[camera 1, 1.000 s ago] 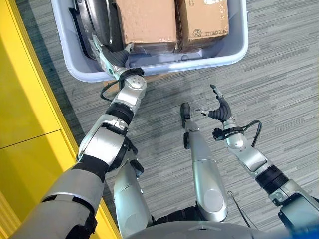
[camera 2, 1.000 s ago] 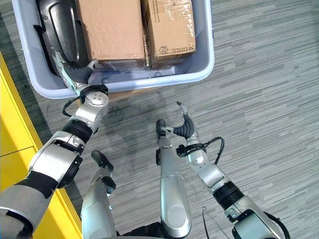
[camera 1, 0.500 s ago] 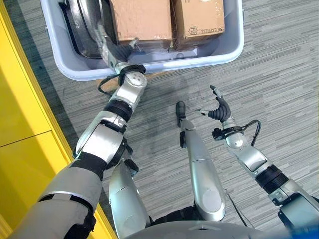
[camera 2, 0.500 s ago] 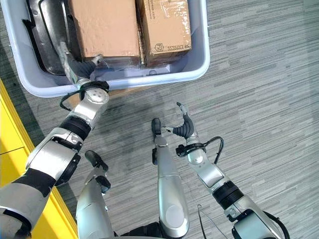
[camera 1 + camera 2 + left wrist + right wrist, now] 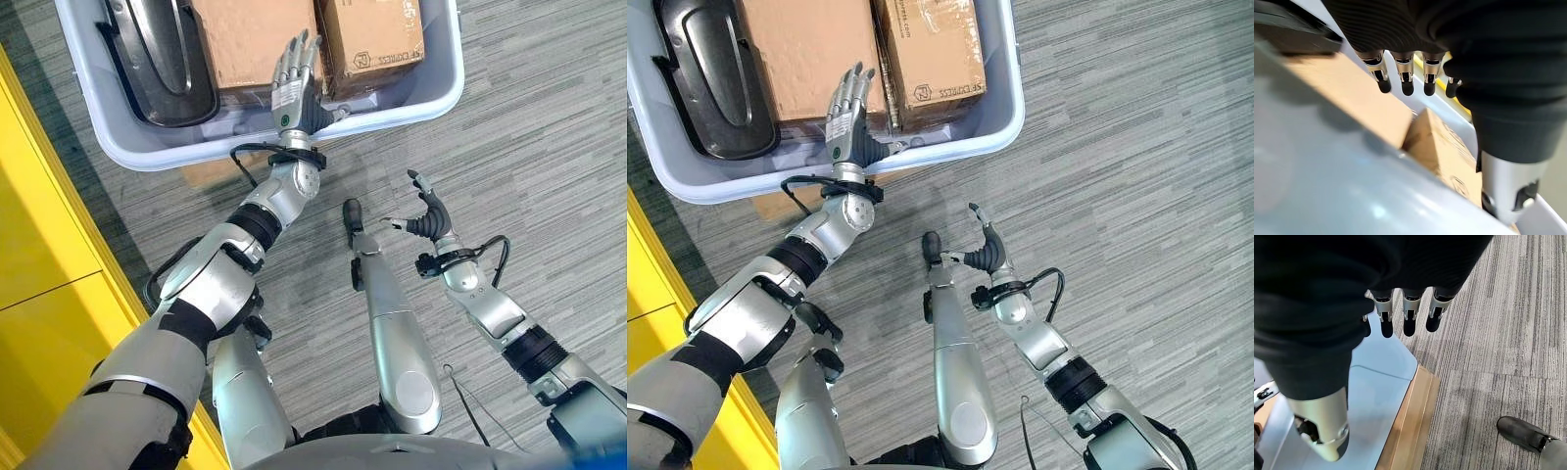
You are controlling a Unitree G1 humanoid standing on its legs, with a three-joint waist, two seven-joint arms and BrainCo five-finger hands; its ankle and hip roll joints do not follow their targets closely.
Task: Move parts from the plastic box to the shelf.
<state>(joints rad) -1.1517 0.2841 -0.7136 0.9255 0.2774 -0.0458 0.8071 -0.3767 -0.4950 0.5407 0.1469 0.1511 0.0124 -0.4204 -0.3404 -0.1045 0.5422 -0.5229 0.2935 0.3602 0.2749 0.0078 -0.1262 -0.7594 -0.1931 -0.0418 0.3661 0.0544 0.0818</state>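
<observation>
Because the plastic box (image 5: 118,147) runs off the top of both eye views, the far ends of everything in it are cut off: the black moulded part (image 5: 157,54) lying at its left end, and the two cardboard cartons, a larger carton (image 5: 250,39) in the middle and a smaller carton (image 5: 372,34) just beside it on the right. Whether the left hand (image 5: 297,83) touches the larger carton or only hangs above it cannot be told from the head views, since it lies across the carton's near right corner over the box's near wall. The left wrist view adds that its fingers (image 5: 1406,78) are straight and spread with nothing between them, reaching over the seam where the two cartons meet, with the pale box wall blurred in the foreground. The right hand (image 5: 985,250) is raised over the grey striped floor (image 5: 549,147), well apart from the box, fingers loosely extended and holding nothing. Its wrist view shows what the head views mostly hide: a wooden board (image 5: 1410,426) under the box's near corner. A strip of yellow surface (image 5: 39,294) runs along the left edge.
</observation>
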